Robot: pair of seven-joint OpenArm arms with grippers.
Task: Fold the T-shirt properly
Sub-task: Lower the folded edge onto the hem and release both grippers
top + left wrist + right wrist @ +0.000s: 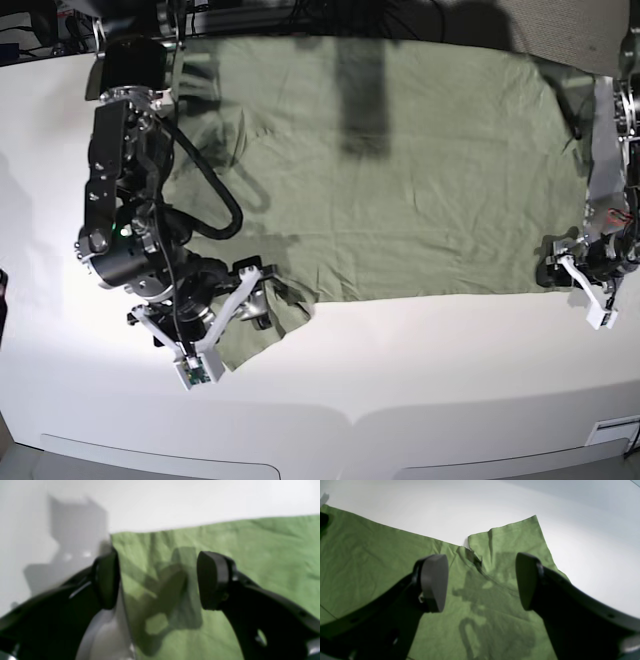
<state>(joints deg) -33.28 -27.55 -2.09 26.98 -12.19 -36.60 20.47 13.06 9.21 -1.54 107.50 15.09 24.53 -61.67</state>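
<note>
The sage-green T-shirt (pixel 400 170) lies spread flat on the white table, wrinkled, with one sleeve (pixel 255 335) sticking out at the near left. My right gripper (pixel 481 581) is open and empty, hovering over the seam where that sleeve (pixel 510 542) meets the body; it also shows in the base view (pixel 262 302). My left gripper (pixel 160 580) is open and empty over the shirt's near right corner (pixel 117 538), one finger (pixel 107 580) over bare table, the other on the cloth side. It also shows in the base view (pixel 552 272). The neck label is hidden.
The white table (pixel 420 370) stretches in front of the shirt to its near edge. The right arm's black body and cable (pixel 130 200) lie over the shirt's left part. Dark equipment stands along the far edge (pixel 250 15).
</note>
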